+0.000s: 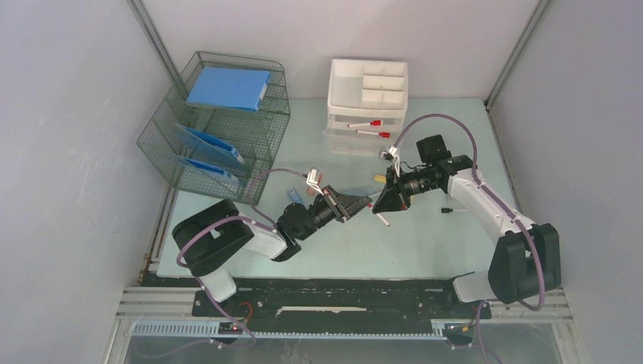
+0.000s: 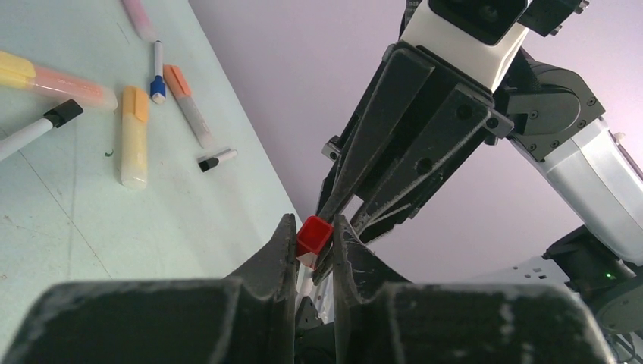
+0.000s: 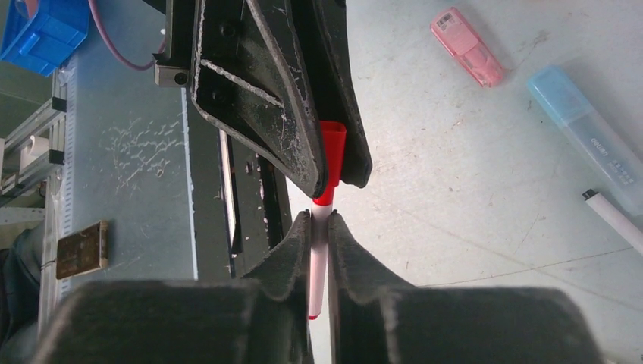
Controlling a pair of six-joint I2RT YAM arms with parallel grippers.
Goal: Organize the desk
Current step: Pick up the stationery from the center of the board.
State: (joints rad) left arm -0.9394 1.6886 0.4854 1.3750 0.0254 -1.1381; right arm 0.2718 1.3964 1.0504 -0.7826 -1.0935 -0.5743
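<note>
Left gripper [image 2: 312,236]: pinches the red cap [image 2: 314,230] of a marker [image 3: 318,262] between both fingers. Right gripper [image 3: 320,221]: squeezes the white barrel of this same marker, tip against tip with the left one. Held over the desk [image 1: 425,243], near its middle. Below, on this mint-green top: yellow highlighter [image 2: 134,136], pink highlighter [image 3: 466,45] and blue highlighter [image 3: 588,140], lying flat, apart from each other. At the far edge: white drawer unit [image 1: 345,91] with two red-capped markers [image 1: 371,133] in its lower part. At the far left: wire rack [image 1: 273,144] with blue folders [image 1: 227,89].
</note>
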